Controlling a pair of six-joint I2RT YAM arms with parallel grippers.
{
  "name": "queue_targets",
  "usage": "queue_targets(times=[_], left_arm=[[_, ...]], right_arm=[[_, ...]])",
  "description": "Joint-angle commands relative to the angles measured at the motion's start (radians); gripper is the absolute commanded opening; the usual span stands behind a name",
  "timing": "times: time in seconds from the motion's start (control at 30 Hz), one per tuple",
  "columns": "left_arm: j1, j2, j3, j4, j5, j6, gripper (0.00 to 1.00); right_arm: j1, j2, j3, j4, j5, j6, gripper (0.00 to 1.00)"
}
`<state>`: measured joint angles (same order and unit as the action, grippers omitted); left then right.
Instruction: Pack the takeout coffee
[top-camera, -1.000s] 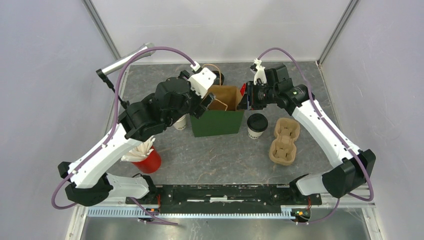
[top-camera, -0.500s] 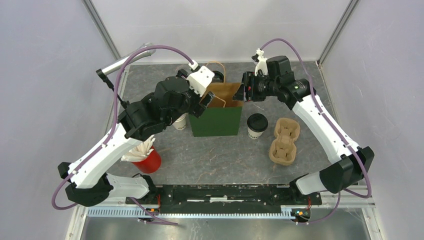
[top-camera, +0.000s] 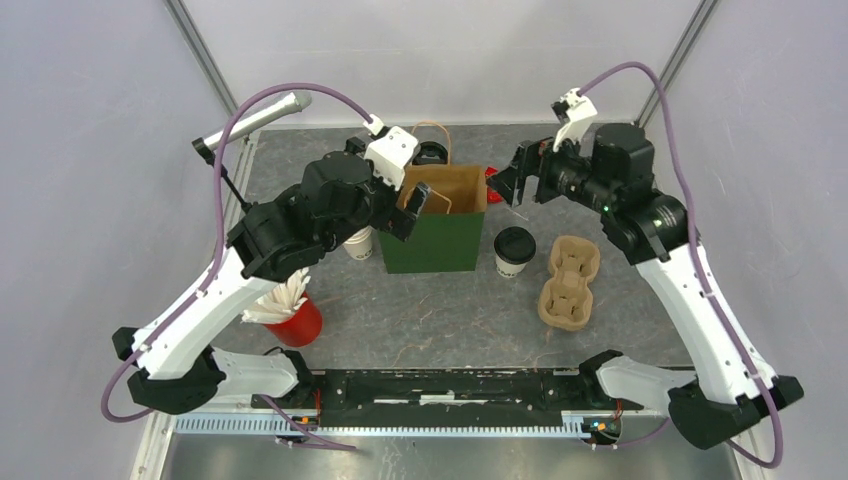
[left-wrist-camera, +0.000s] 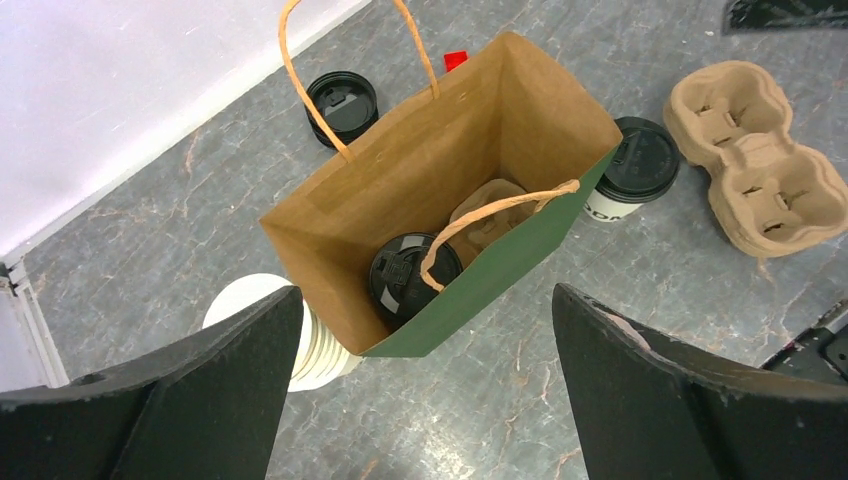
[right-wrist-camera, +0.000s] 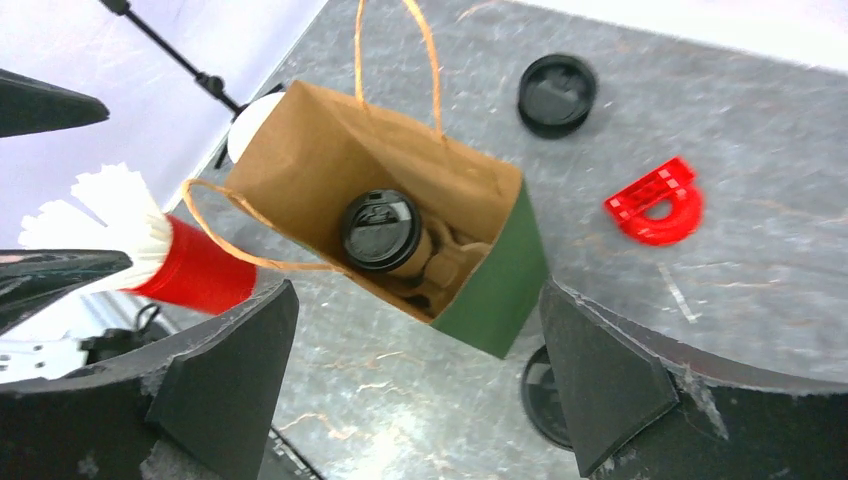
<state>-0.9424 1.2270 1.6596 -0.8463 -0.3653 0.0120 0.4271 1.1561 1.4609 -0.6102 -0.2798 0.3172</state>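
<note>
A green paper bag with a brown inside stands open mid-table. One takeout coffee cup with a black lid sits upright inside it, next to a cardboard carrier; the right wrist view shows this cup too. A second lidded takeout coffee cup stands on the table just right of the bag. My left gripper hovers open over the bag's left rim, holding nothing. My right gripper hangs open above and right of the bag, also holding nothing.
A cardboard cup carrier lies right of the outer cup. A loose black lid and a red plastic piece lie behind the bag. A stack of lidless cups stands left of it, and a red cup of white sticks sits nearer left.
My right gripper has opened and pulled up and to the right, away from the bag's rim. My left gripper has opened wider and stayed by the bag.
</note>
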Motion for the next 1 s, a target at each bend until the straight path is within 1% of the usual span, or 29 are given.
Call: queue_targets(times=[0.0, 0.2, 0.33, 0.43, 0.5, 0.6, 0.67, 0.73, 0.9, 0.97], left_arm=[[0.004, -0.048, 0.023, 0.003, 0.019, -0.079, 1.00], [0.004, -0.066, 0.003, 0.001, -0.011, -0.106, 1.00], [0.004, -0.095, -0.027, 0.004, -0.037, -0.126, 1.00], [0.009, -0.124, -0.062, 0.029, -0.052, -0.141, 1.00], [0.020, -0.146, -0.087, 0.059, -0.059, -0.155, 1.00], [0.063, -0.155, -0.100, 0.077, -0.046, -0.186, 1.00], [0.099, -0.147, -0.095, 0.065, -0.021, -0.197, 1.00], [0.135, -0.129, -0.080, 0.039, 0.006, -0.204, 1.00], [0.233, -0.079, -0.011, -0.055, 0.051, -0.240, 0.99], [0.291, -0.068, 0.006, -0.083, 0.093, -0.265, 0.97]], right_arm=[[-0.004, -0.034, -0.020, -0.036, 0.133, -0.121, 0.98], [-0.004, -0.076, -0.097, -0.155, 0.273, -0.129, 0.98], [-0.004, -0.068, -0.162, -0.220, 0.360, -0.113, 0.98], [-0.004, -0.040, -0.205, -0.250, 0.363, -0.113, 0.98], [-0.004, -0.022, -0.231, -0.240, 0.332, -0.124, 0.98], [-0.004, 0.011, -0.250, -0.220, 0.302, -0.128, 0.98], [-0.004, 0.033, -0.280, -0.169, 0.253, -0.139, 0.98], [-0.005, 0.069, -0.282, -0.151, 0.239, -0.144, 0.98], [-0.004, 0.169, -0.225, -0.193, 0.234, -0.195, 0.98], [-0.004, 0.199, -0.210, -0.216, 0.250, -0.220, 0.98]])
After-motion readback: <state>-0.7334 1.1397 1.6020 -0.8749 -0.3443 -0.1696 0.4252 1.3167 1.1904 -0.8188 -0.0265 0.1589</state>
